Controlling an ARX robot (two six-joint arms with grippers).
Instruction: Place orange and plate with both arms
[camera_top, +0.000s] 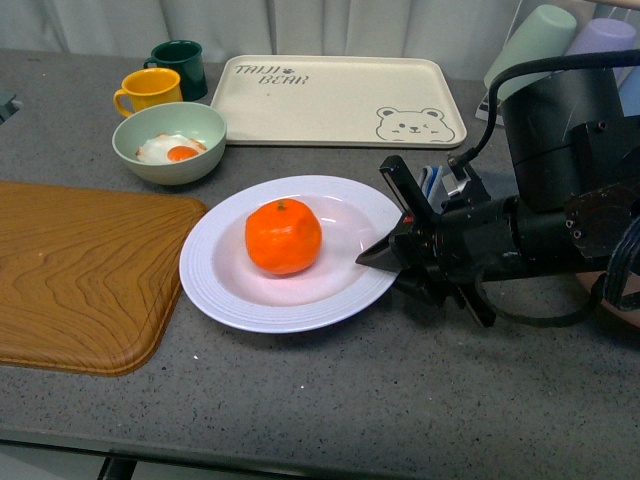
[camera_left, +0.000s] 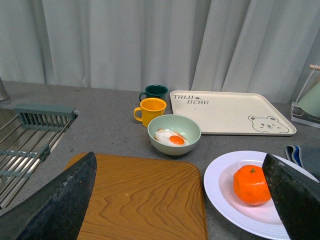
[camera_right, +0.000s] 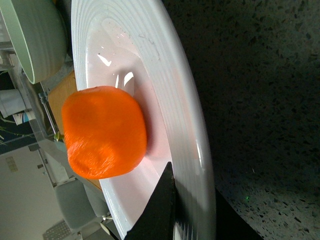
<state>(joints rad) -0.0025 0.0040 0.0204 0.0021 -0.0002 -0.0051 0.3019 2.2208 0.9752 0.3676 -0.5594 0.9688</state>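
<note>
showing the right claw (camera_top: 388, 222) nearly shut at the nearest edge of the large round white ridged-rim plate (camera_top: 215, 275), with one dark finger tip lying over the rim and nothing gripped. the fist-sized bright orange mandarin (camera_top: 283, 236) sat in the plate's well, just beyond that finger tip and apart from it. the left claw (camera_left: 177, 165), seen only in its own wrist view, was gaping and empty, with plate and fruit ahead of it, off toward one finger.

judged handling: the plate looked rigid, glazed and slick, probably breakable, and heavy enough to tip if pinched at one edge. the ridged rim offered the only hold, one finger above and one below. the mandarin looked light, slightly yielding and free to roll, so any lift of the plate called for keeping it level. taken by itself, the fruit wanted a gentle grip across its widest girth.
</note>
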